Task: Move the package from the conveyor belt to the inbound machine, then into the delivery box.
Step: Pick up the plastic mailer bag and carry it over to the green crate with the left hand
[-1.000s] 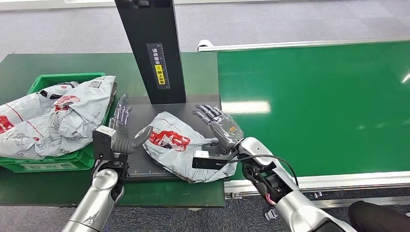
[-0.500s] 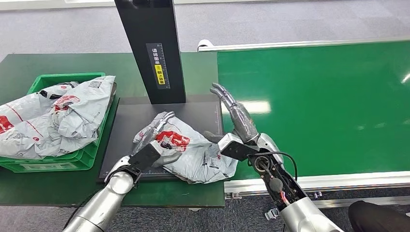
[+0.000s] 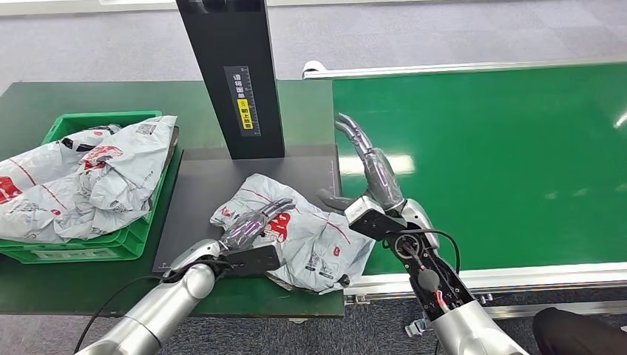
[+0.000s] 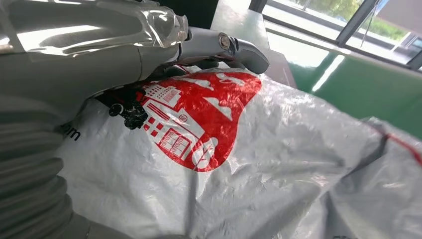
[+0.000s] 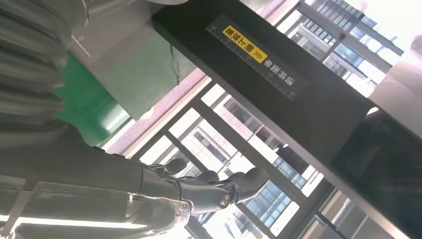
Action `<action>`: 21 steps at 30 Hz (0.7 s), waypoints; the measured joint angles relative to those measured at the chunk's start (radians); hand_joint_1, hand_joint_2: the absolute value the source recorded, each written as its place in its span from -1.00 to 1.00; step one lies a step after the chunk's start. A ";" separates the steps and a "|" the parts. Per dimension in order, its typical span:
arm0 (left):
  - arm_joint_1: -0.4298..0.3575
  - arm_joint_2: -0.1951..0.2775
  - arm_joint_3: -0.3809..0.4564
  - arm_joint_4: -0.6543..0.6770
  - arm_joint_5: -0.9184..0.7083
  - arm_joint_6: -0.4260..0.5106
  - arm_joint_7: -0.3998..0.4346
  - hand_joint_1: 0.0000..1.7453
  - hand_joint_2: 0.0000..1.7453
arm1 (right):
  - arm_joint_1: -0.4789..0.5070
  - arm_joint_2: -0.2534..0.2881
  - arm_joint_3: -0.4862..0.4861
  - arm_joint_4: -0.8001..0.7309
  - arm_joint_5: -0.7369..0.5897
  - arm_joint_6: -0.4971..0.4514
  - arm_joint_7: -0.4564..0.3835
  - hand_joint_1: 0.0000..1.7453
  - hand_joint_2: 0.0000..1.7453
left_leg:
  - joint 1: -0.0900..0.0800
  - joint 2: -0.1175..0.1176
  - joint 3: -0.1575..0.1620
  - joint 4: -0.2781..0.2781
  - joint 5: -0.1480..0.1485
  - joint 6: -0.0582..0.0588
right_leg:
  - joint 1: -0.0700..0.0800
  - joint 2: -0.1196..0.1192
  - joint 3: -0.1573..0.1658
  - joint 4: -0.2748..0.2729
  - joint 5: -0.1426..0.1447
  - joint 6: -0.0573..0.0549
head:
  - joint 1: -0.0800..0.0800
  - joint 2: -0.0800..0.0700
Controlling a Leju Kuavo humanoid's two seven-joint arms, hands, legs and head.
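The package (image 3: 310, 237), a crumpled grey-white bag with a red print, lies on the inbound machine's dark platform (image 3: 200, 185), and its near corner hangs over the front edge. My left hand (image 3: 255, 224) rests on its left part with the fingers laid flat over the red print. In the left wrist view the hand (image 4: 149, 50) lies close over the package (image 4: 278, 164). My right hand (image 3: 370, 174) stands open and upright just right of the package, fingers pointing away, holding nothing. In the right wrist view the hand (image 5: 199, 191) is bare.
The machine's black column (image 3: 233, 74) with a yellow label rises behind the platform. A green crate (image 3: 96, 118) at the left is heaped with several similar bags (image 3: 89, 177). The green conveyor belt (image 3: 480, 163) runs along the right, behind a metal rail.
My left hand has come from the platform's left edge onto the package. The right hand has lifted off the package and turned upright to its right. The package has slid slightly toward the front.
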 joint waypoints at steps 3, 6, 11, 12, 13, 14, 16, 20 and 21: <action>-0.015 -0.002 -0.006 0.024 -0.028 -0.004 0.001 -0.86 1.00 | 0.002 -0.005 -0.001 -0.008 -0.004 -0.004 0.006 -1.00 1.00 | 0.000 0.000 0.000 0.000 0.000 0.000 | 0.000 0.000 0.000 0.000 0.000 0.000 | 0.000 0.000; -0.028 -0.004 -0.012 0.043 -0.043 -0.020 -0.002 0.28 1.00 | 0.005 -0.009 -0.002 -0.016 -0.004 -0.005 0.014 -1.00 1.00 | 0.000 0.000 0.001 0.000 0.000 0.000 | 0.000 0.000 0.001 0.000 0.000 0.000 | 0.000 0.000; -0.042 -0.008 -0.014 0.061 -0.052 -0.031 -0.009 0.62 1.00 | 0.018 -0.017 -0.007 -0.031 0.002 -0.005 0.026 -1.00 1.00 | 0.000 0.000 0.001 0.000 0.000 0.000 | 0.000 0.000 0.002 0.000 0.000 0.000 | 0.000 0.000; -0.044 -0.008 -0.013 0.062 -0.052 -0.031 -0.011 0.60 1.00 | 0.022 -0.019 -0.008 -0.034 0.004 -0.005 0.027 -1.00 1.00 | 0.000 0.000 0.001 0.000 0.000 0.000 | 0.000 0.000 0.002 0.000 0.000 0.000 | 0.000 0.000; -0.046 -0.008 -0.013 0.063 -0.052 -0.031 -0.013 0.60 1.00 | 0.027 -0.021 -0.009 -0.038 0.006 -0.005 0.028 -1.00 1.00 | 0.000 -0.001 0.001 0.000 0.000 0.000 | 0.000 0.000 0.002 0.000 0.000 0.000 | 0.000 0.000; -0.049 -0.008 -0.013 0.064 -0.052 -0.031 -0.014 0.60 1.00 | 0.030 -0.023 -0.009 -0.041 0.008 -0.005 0.029 -1.00 1.00 | 0.000 -0.001 0.001 0.000 0.000 0.000 | 0.000 0.000 0.002 0.000 0.000 0.000 | 0.000 0.000; -0.054 -0.009 -0.013 0.065 -0.052 -0.031 -0.016 0.59 1.00 | 0.036 -0.027 -0.010 -0.047 0.010 -0.006 0.031 -1.00 1.00 | 0.000 0.000 0.001 0.000 0.000 0.000 | 0.000 0.000 0.002 0.000 0.000 0.000 | 0.000 0.000; -0.059 -0.010 -0.013 0.066 -0.052 -0.031 -0.019 0.54 1.00 | 0.041 -0.031 -0.010 -0.052 0.012 -0.006 0.031 -1.00 1.00 | 0.000 0.000 0.001 0.000 0.000 0.000 | 0.000 0.000 0.002 0.000 0.000 0.000 | 0.000 0.000; -0.060 -0.010 -0.013 0.066 -0.052 -0.031 -0.019 0.52 1.00 | 0.041 -0.032 -0.010 -0.053 0.012 -0.006 0.031 -1.00 1.00 | 0.000 0.000 0.001 0.000 0.000 0.000 | 0.000 0.000 0.002 0.000 0.000 0.000 | 0.000 0.000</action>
